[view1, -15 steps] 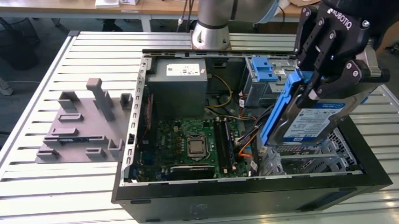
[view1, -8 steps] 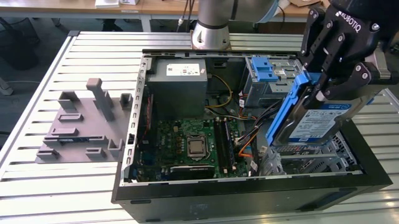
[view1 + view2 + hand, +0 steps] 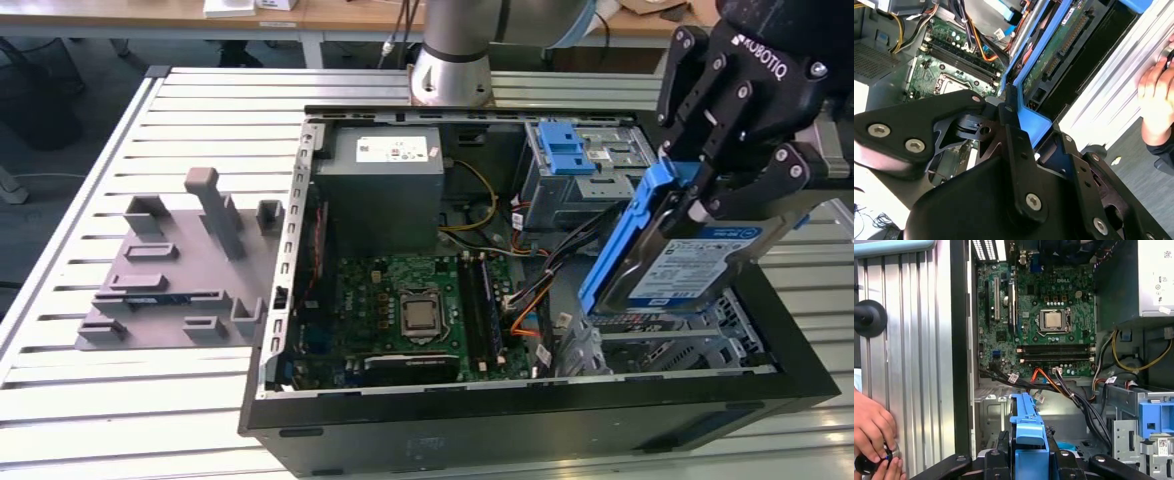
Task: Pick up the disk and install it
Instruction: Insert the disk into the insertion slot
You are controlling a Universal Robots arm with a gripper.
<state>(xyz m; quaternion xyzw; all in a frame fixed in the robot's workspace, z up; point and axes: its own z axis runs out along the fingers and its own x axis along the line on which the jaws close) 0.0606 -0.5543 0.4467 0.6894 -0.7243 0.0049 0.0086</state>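
Observation:
The disk (image 3: 683,268), a silver drive with a blue-and-white label in a blue carrier frame, hangs tilted on edge over the open computer case (image 3: 534,405), at the exterior view's right. My gripper (image 3: 714,195) is shut on its upper end, a black finger on each side. Below the disk lies a silver drive bay (image 3: 674,345). In the second wrist view the disk (image 3: 1054,52) shows its green circuit board, with my gripper (image 3: 1015,116) clamped on the blue frame. In the first wrist view my gripper (image 3: 1026,462) holds the disk's blue frame (image 3: 1026,427) above the case.
Inside the case are a motherboard (image 3: 407,310), a grey power supply (image 3: 387,180), loose cables (image 3: 534,300) and a drive cage with a blue latch (image 3: 567,150). A grey fixture (image 3: 174,270) sits on the slatted table. A person's hands (image 3: 871,432) rest beside the case.

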